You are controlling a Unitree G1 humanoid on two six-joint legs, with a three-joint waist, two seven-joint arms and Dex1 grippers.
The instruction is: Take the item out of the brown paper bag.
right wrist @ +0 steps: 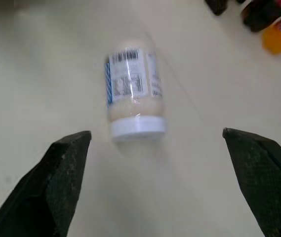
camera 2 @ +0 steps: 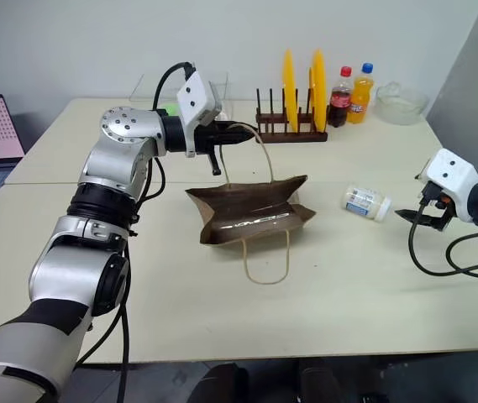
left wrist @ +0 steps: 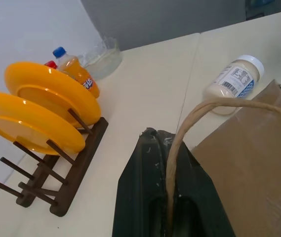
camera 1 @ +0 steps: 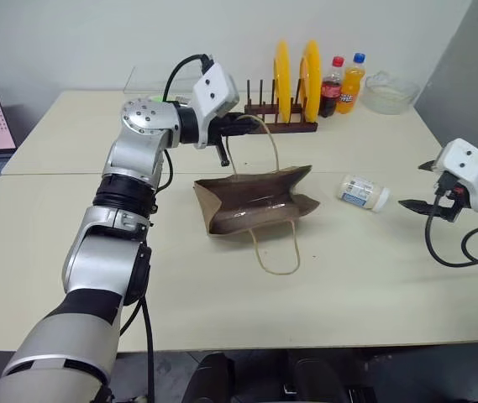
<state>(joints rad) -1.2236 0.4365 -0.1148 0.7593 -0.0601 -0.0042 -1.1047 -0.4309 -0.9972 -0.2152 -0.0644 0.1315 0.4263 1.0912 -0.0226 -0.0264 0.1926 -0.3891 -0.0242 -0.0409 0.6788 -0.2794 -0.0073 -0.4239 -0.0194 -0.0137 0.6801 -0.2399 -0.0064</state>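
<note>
Brown kraft paper, creased and slumped, makes up the paper bag [camera 1: 254, 201] lying on its side near the middle of the pale table [camera 1: 365, 277], its mouth toward the near edge. One thin twisted handle [camera 1: 265, 138] arches up from it into the left gripper [camera 1: 232, 126], whose black fingers are pinched tight on the cord above the bag; the other handle [camera 1: 274, 252] lies slack on the tabletop in front. The white plastic bottle [camera 1: 363, 192], white-capped with a blue-printed label, is out of the bag, lying on its side on the table just to the right of it and not touching it. The right gripper [camera 1: 417, 204] hovers beyond the bottle, near the table's right edge, its two fingers spread wide with nothing between them. At the back stand a wooden rack [camera 1: 276, 124] with two yellow plates [camera 1: 283, 80], a cola bottle [camera 1: 332, 86], an orange soda bottle [camera 1: 352, 82] and a glass bowl [camera 1: 390, 92].
</note>
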